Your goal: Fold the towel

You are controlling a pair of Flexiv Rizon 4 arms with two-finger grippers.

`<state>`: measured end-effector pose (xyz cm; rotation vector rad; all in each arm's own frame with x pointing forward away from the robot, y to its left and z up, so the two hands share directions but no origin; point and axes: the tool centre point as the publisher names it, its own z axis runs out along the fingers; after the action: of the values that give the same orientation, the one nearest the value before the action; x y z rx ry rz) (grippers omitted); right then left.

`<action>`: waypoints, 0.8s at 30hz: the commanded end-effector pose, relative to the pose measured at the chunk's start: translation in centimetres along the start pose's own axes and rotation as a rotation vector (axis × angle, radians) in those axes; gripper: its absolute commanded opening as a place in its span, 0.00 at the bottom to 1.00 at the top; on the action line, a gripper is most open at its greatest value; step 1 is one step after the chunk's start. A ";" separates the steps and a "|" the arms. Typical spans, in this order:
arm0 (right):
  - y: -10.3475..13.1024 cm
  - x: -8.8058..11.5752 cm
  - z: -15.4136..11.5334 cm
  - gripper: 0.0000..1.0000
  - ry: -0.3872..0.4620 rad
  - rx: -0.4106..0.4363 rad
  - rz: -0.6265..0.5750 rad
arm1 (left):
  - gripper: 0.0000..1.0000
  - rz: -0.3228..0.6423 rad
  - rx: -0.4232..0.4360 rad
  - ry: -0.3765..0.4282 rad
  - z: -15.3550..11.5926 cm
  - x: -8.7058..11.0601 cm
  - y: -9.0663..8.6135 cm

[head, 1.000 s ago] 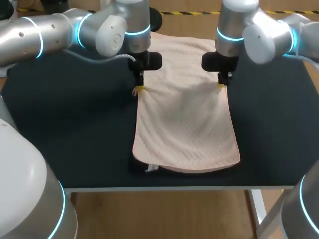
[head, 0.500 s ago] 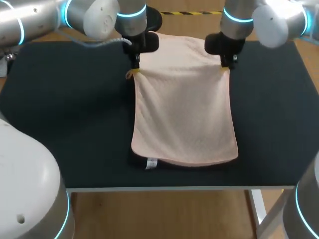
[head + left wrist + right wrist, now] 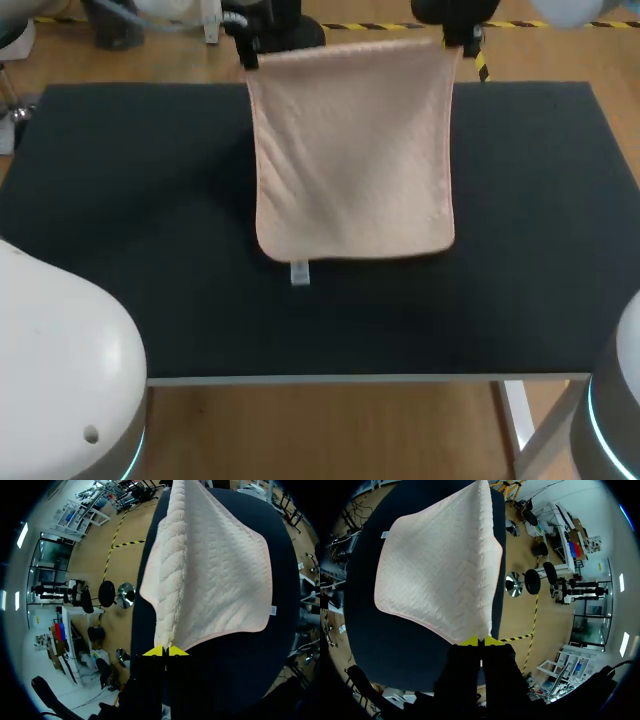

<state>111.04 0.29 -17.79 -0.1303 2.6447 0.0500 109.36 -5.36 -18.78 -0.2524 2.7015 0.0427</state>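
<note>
One peach quilted towel — tag at hem — hangs from two side edges.

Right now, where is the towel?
In the head view, the towel hangs over the table's far middle, its side edges pinched by the left gripper and right gripper.

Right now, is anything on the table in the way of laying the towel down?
Nothing visible is. The towel hangs from the left gripper and the right gripper over the table.
</note>
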 end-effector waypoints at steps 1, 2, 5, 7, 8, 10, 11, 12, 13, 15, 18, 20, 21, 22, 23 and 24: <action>0.1 -1.8 -4.8 0.00 -0.027 -0.002 -0.011 | 0.00 -0.018 -0.026 -0.043 -7.7 -2.4 0.5; 0.2 -2.5 -5.2 0.00 -0.031 0.000 -0.012 | 0.00 -0.024 -0.022 -0.051 -8.4 -3.2 0.6; 0.4 -4.4 -6.7 0.00 -0.061 -0.001 -0.014 | 0.00 -0.041 -0.020 -0.078 -9.9 -5.3 0.7; 0.5 -5.8 -7.9 0.00 -0.100 0.006 -0.015 | 0.00 -0.045 -0.017 -0.095 -10.7 -7.0 0.7; 0.4 -6.7 -8.4 0.00 -0.116 0.011 -0.016 | 0.00 -0.046 -0.021 -0.099 -11.1 -7.8 0.7; 0.3 -8.3 -9.6 0.00 -0.163 0.015 -0.021 | 0.00 -0.051 -0.026 -0.125 -11.8 -9.4 0.7; 0.3 -9.3 -10.2 0.00 -0.183 0.027 -0.025 | 0.00 -0.054 -0.025 -0.136 -12.2 -10.1 0.7; 0.2 -10.3 -10.6 0.00 -0.206 0.031 -0.030 | 0.00 -0.057 -0.023 -0.149 -12.5 -10.8 0.8; 0.1 -11.2 -10.9 0.00 -0.225 0.042 -0.033 | 0.00 -0.060 -0.020 -0.163 -12.8 -11.4 0.8; -0.1 -12.8 -11.3 0.00 -0.252 0.049 -0.049 | 0.00 -0.060 -0.032 -0.180 -13.1 -12.5 0.6; -0.3 -14.5 -10.7 0.00 -0.266 0.075 -0.065 | 0.00 -0.061 -0.030 -0.199 -12.8 -13.5 0.4; -0.5 -14.7 -10.0 0.00 -0.258 0.072 -0.080 | 0.00 -0.056 -0.027 -0.220 -12.3 -13.5 0.3; -0.7 -14.7 -9.6 0.00 -0.252 0.069 -0.078 | 0.00 -0.055 -0.027 -0.221 -11.9 -13.3 0.2; -0.8 -14.4 -9.1 0.00 -0.251 0.082 -0.069 | 0.00 -0.052 -0.024 -0.223 -11.6 -13.0 0.2; -1.0 -13.8 -9.2 0.00 -0.283 0.059 -0.052 | 0.00 -0.050 -0.019 -0.223 -11.3 -12.6 0.2; -1.1 -13.2 -9.1 0.00 -0.270 0.062 -0.066 | 0.00 -0.042 -0.024 -0.208 -10.9 -12.0 0.1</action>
<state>118.54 0.36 -2.61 -0.1626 2.3810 -0.0533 115.82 -4.20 -2.56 -0.3072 2.4871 0.0901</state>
